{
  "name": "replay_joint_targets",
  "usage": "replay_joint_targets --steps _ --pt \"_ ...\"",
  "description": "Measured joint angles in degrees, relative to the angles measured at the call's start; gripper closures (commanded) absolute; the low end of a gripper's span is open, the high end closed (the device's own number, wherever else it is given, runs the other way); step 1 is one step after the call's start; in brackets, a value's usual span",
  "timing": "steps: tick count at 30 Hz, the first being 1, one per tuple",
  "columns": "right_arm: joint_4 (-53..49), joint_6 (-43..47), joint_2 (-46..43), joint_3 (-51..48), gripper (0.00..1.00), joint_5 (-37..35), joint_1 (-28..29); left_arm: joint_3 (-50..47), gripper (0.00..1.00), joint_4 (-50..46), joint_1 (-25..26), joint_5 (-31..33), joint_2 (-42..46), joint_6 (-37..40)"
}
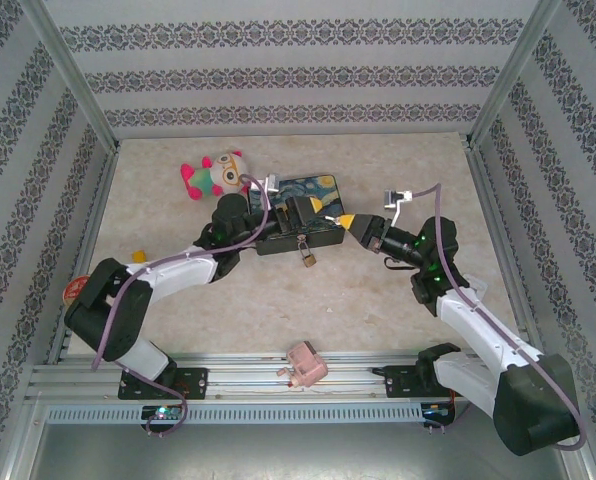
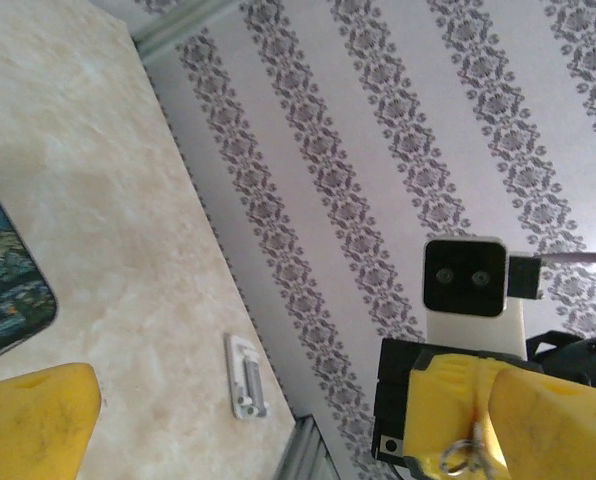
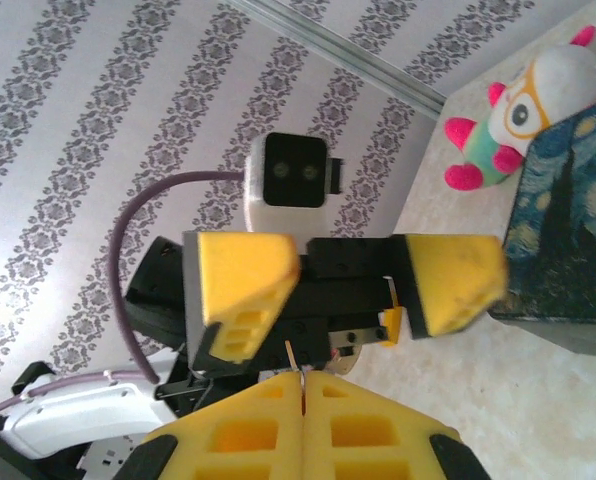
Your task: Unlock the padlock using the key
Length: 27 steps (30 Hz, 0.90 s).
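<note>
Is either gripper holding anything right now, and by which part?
Right gripper is shut on the key, pinched near its ring end; left gripper is open, empty.

Bright, even light; soft shadows

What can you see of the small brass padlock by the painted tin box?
The small brass-coloured padlock has a squarish body and a thin silver shackle hooked to the front wall of the dark painted tin box. Its body seems to rest on the beige table, pointing toward the arms. Whether it is locked is too small to tell.
</note>
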<state>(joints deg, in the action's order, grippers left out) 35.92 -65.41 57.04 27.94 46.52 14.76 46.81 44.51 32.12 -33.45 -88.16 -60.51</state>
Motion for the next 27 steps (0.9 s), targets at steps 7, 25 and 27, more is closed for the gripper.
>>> replay_joint_targets --steps 7,25,27 --pt "-4.5 1.0 -3.0 -2.1 1.0 -1.9 -1.7 -1.0 0.01 -6.1 0.1 7.0 7.8 4.9" --pt "-26.5 6.3 -7.1 -5.2 1.0 -9.7 -7.6 -1.4 0.07 -31.5 17.1 41.3 2.8 13.6" --pt "-27.8 7.3 -7.1 -5.2 1.0 -10.0 -7.9 -1.3 0.08 -32.0 18.5 43.5 -0.1 13.1"
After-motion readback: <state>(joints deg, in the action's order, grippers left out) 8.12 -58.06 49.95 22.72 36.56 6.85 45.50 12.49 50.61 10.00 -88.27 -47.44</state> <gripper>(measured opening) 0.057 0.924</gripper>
